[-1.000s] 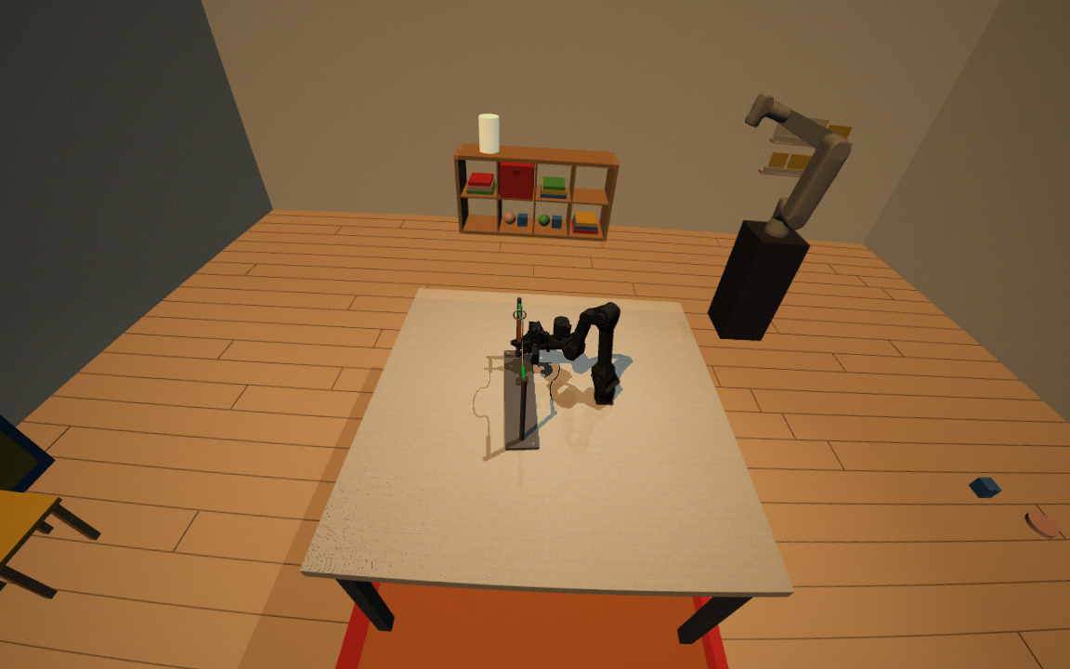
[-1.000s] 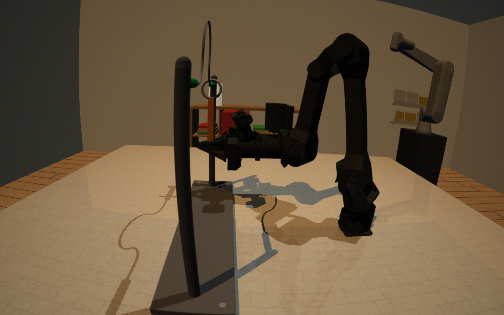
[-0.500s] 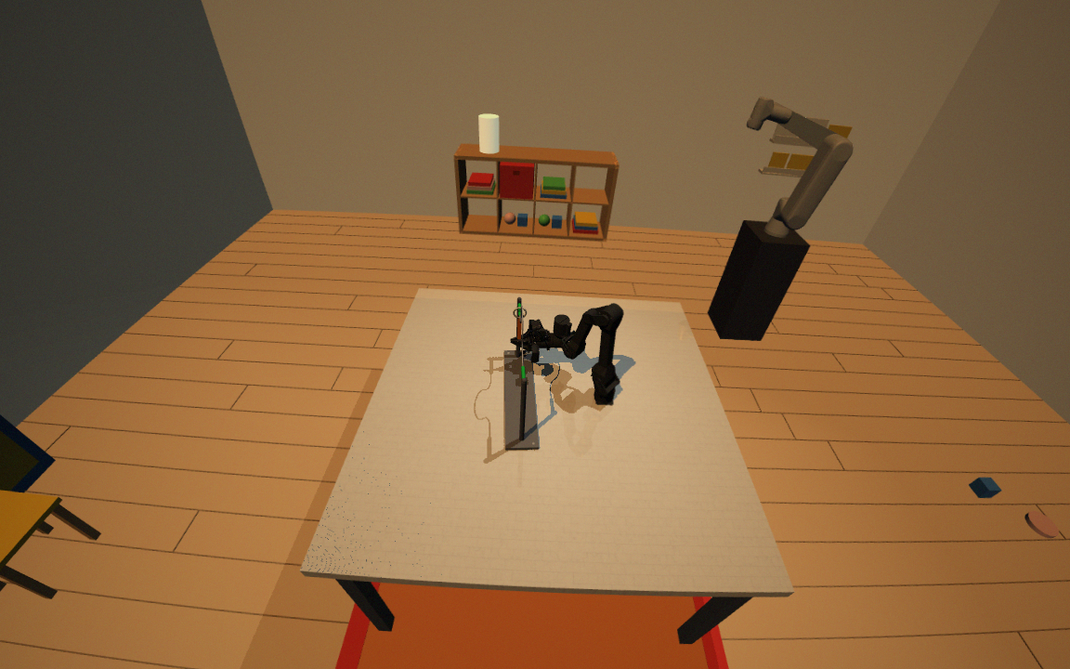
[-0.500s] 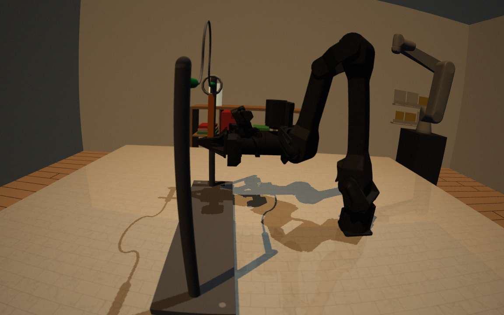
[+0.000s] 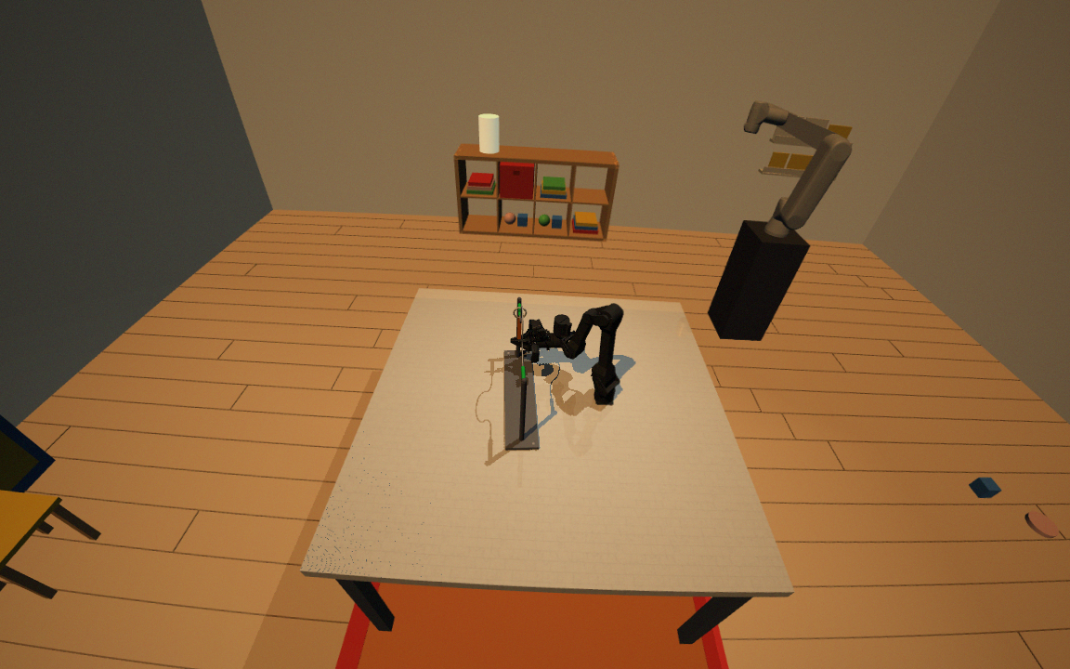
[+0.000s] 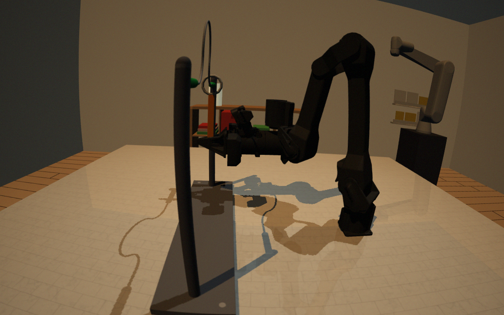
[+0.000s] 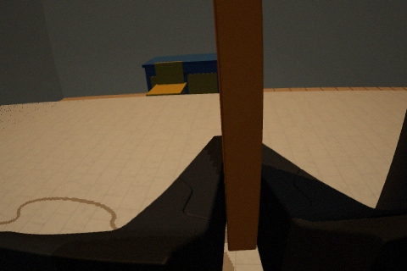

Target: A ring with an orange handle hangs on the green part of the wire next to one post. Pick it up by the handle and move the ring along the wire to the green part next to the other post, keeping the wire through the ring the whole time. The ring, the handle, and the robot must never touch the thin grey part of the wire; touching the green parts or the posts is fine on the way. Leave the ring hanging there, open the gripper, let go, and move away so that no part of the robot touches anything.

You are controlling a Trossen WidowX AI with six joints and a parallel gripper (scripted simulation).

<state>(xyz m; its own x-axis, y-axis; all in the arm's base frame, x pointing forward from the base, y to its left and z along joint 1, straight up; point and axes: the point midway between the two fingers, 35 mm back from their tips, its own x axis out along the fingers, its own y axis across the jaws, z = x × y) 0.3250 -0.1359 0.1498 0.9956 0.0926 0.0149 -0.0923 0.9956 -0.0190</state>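
Observation:
The ring [image 6: 221, 85] hangs at the far post [image 6: 211, 168], around the green part [image 6: 212, 83] there; the wire appears to pass near its middle. Its orange handle [image 5: 518, 328] [image 6: 211, 113] [image 7: 241, 72] points straight down. My gripper [image 5: 516, 341] [image 6: 207, 141] [image 7: 231, 145] is shut on the handle near its lower end, reaching in level from the right. The thin grey wire [image 6: 209, 39] arches up between the posts, with the other green part [image 5: 523, 372] [image 6: 194, 82] at the near post [image 5: 522, 412] [image 6: 183, 156]. Exact ring-to-wire clearance is too small to tell.
The posts stand on a dark base plate [image 6: 214, 243] on the pale table [image 5: 439, 499]. My arm [image 6: 357, 117] stands to the right of the plate. Beyond the table are a shelf [image 5: 536, 155] and another arm on a black pedestal [image 5: 755, 282].

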